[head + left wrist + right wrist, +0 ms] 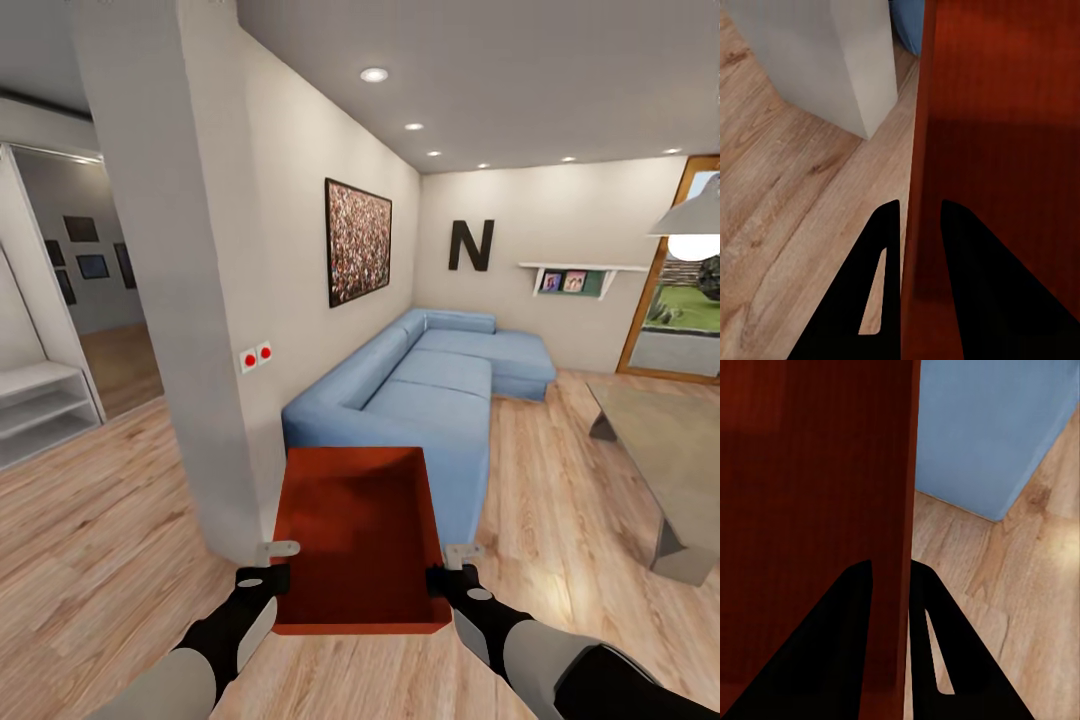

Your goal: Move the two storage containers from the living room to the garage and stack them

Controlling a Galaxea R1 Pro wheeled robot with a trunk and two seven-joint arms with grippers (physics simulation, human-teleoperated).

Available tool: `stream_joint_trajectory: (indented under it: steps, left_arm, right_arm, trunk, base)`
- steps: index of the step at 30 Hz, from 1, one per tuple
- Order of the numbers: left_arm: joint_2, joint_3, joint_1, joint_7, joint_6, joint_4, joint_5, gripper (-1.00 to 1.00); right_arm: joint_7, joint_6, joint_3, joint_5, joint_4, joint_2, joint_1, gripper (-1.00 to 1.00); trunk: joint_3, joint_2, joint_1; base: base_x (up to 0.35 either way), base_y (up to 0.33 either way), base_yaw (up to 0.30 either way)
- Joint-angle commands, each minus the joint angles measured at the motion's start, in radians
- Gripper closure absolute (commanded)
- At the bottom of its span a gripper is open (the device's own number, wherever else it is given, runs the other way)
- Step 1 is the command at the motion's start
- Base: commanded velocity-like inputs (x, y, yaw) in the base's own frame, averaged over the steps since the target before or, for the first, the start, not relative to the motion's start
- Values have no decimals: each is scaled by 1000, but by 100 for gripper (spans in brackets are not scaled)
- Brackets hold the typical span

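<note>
Head view: both claws clamp empty container (360, 540).

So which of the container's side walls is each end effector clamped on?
The left end effector straddles the storage container's wall on the pillar side; the right end effector straddles the wall facing the blue sofa.

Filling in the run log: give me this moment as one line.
place: living room | held: storage container, off the wood floor | left gripper: shut on its left wall | right gripper: shut on its right wall | ahead: blue sofa
</note>
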Motion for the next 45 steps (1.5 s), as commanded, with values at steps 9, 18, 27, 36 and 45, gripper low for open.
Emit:
stream_joint_trajectory:
  steps: [9,18,27,36,45]
  left_arm:
    - [1,40,-1,16,-42,0,-20,100]
    - [1,39,-1,16,-42,0,-20,100]
    - [1,40,-1,16,-42,1,-20,100]
    - [2,40,-1,16,-42,-1,-20,100]
    - [1,39,-1,16,-42,1,-20,100]
  right_arm:
    - [-2,-4,-10,-11,16,0,0,100]
    - [-2,-4,-10,-12,16,0,0,100]
    - [-2,-4,-10,-12,16,0,0,100]
    - [-2,-4,-10,-12,16,0,0,100]
    - [-2,-4,-10,-12,16,0,0,100]
  trunk:
    - [13,-1,0]
    - [27,-1,0]
    - [41,-1,0]
    - [54,-1,0]
    - [67,-1,0]
  base:
    - [0,0,0]
    - [0,0,0]
    - [0,0,0]
    - [0,0,0]
    - [0,0,0]
